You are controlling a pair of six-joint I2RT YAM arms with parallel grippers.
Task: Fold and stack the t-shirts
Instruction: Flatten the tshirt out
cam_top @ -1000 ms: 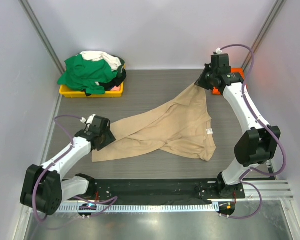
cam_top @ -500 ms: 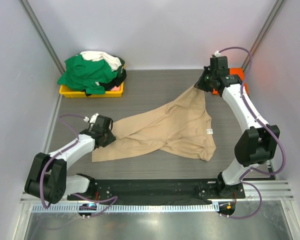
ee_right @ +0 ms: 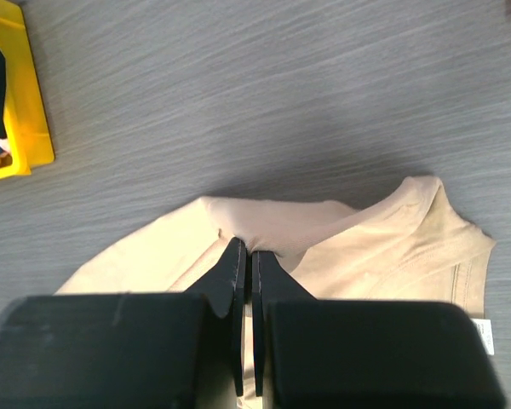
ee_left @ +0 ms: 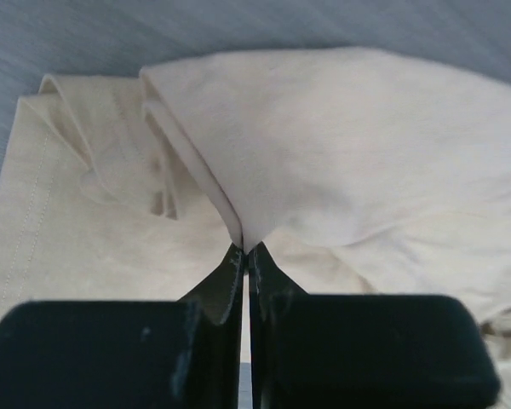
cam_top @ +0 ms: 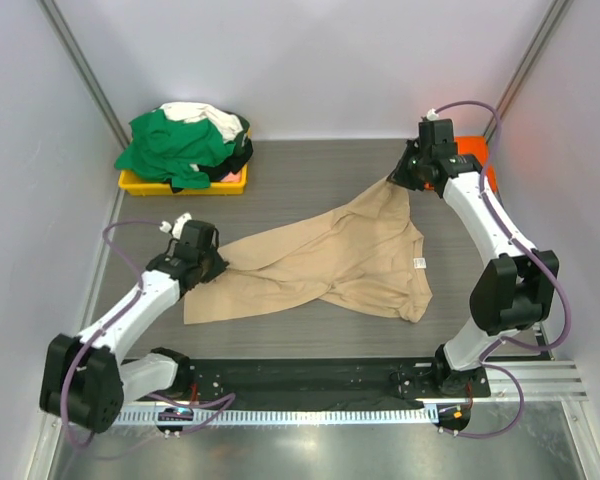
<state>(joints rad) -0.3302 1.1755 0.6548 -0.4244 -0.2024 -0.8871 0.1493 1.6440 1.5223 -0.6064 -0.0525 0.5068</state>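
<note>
Since a second ago our left gripper [cam_top: 216, 264] has gone from wide apart to a tight pinch on a fold at the left end of the tan t-shirt [cam_top: 352, 252]; our right gripper [cam_top: 391, 181] stays clamped on its far corner, raised off the grey table [cam_top: 300, 185]; the shirt lies crumpled between both arms; green, white and black shirts [cam_top: 175, 145] sit heaped in the yellow tray [cam_top: 140, 184] at back left; an orange tray [cam_top: 473, 149] lies behind our right wrist.

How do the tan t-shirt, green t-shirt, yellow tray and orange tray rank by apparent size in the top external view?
1. tan t-shirt, spread out.
2. green t-shirt, bunched.
3. yellow tray, mostly covered, so unsure against green.
4. orange tray, partly hidden by the right arm.
</note>
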